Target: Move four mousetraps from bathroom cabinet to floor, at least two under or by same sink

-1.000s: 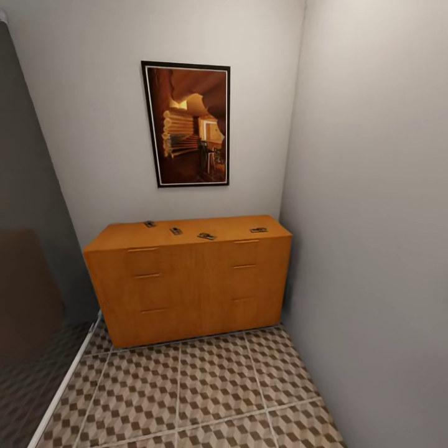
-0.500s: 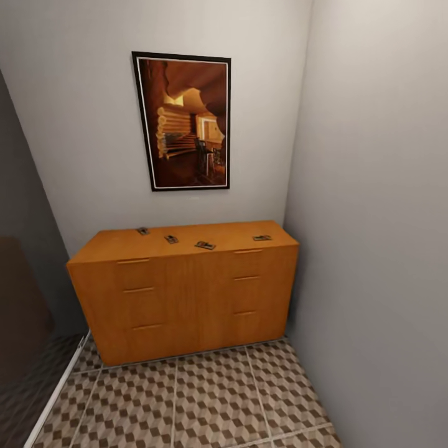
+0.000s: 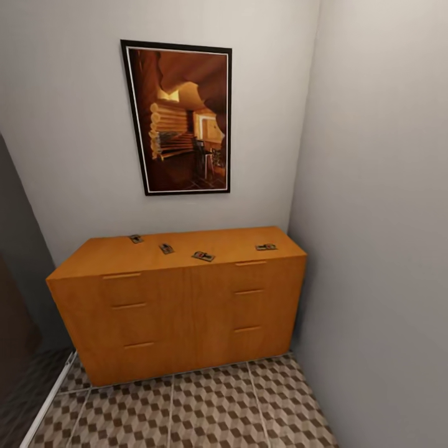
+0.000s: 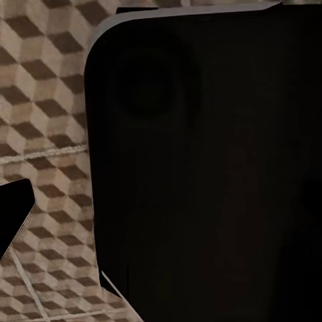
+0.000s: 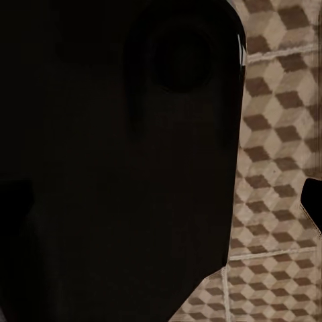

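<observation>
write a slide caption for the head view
Four mousetraps lie spread along the top of the cabinet in a corner, under a framed picture, with patterned floor in front.

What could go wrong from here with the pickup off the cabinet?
1. The four mousetraps are small and lie flat on the cabinet top, so a grip could slip or shove one off.
2. The rightmost mousetrap sits close to the side wall, likely cramping the right arm.
3. The two leftmost mousetraps lie near the back edge, a long reach.
</observation>
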Controlling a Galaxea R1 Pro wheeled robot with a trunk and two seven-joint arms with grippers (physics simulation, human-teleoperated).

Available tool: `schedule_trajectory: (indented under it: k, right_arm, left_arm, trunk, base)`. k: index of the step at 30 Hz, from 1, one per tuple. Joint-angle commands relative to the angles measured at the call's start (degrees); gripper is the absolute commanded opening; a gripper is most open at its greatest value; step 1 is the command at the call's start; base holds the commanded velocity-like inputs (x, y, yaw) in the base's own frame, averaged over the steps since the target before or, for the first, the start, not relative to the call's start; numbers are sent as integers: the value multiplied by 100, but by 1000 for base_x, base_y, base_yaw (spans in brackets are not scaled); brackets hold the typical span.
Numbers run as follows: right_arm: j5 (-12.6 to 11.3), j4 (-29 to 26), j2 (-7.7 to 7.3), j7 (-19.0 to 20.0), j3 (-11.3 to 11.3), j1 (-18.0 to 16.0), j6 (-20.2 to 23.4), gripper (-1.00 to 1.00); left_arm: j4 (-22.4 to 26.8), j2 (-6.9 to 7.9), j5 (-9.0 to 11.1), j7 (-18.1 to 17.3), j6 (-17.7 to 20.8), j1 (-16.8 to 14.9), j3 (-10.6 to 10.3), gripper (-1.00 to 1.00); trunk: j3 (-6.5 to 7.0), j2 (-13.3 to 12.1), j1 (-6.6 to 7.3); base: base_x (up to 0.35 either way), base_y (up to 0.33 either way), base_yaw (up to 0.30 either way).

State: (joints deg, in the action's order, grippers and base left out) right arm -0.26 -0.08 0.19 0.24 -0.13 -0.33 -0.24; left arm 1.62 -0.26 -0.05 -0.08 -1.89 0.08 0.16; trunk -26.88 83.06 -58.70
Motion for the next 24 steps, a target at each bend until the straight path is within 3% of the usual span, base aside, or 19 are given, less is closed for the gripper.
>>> schedule_trajectory:
  k: [1, 24]
  right_arm:
    - [-2, -1, 0, 2, 0, -2, -3, 100]
    - [6, -1, -2, 2, 37, -2, -3, 100]
  left_arm:
    - [5, 0, 1, -1, -11, 1, 2, 100]
    - [5, 0, -1, -1, -13, 1, 2, 100]
  trunk:
    - [-5, 2, -3]
    - [-5, 2, -3]
  base:
    - [302, 0, 0]
    - [294, 0, 0]
